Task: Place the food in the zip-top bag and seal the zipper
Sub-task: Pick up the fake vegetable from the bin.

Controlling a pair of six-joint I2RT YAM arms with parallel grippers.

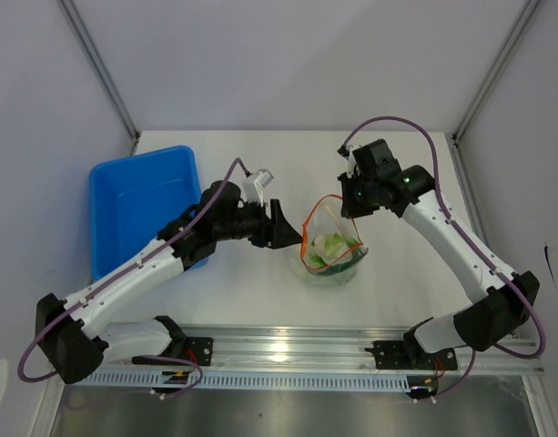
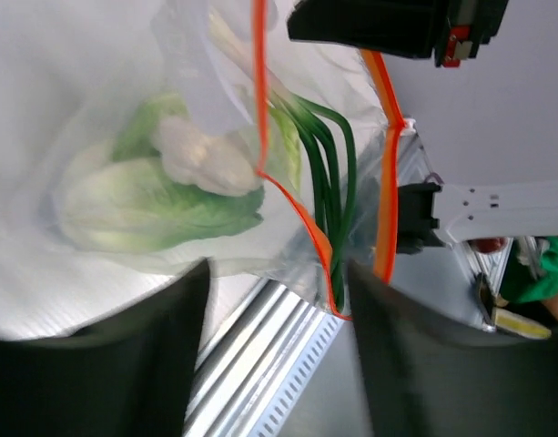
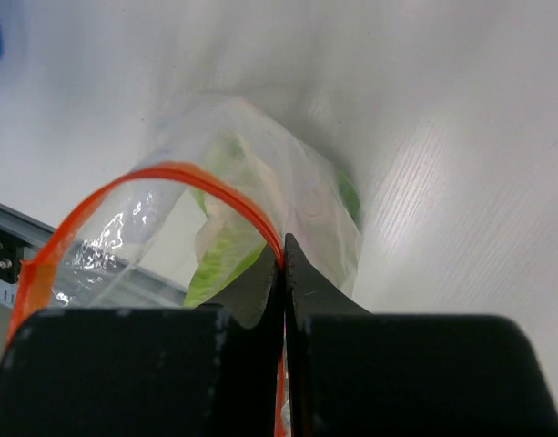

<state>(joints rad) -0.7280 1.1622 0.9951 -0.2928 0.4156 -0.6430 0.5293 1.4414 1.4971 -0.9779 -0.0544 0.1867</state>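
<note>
The zip-top bag (image 1: 333,264) lies mid-table with the food inside: pale leafy pieces (image 2: 160,200) and thin green stalks (image 2: 329,173). Its orange zipper (image 1: 307,232) stands open in a loop. My right gripper (image 3: 284,250) is shut on the zipper (image 3: 219,191) at the loop's far right end, seen from above at the right gripper (image 1: 350,208). My left gripper (image 2: 277,273) is open just left of the bag, seen from above at the left gripper (image 1: 283,228). The zipper's near corner (image 2: 338,309) hangs beside the right finger (image 2: 415,364), with nothing pinched between the jaws.
A blue plastic bin (image 1: 137,214) stands at the left, close beside the left arm. An aluminium rail (image 1: 297,350) runs along the near edge. White walls close in the table at the back and sides.
</note>
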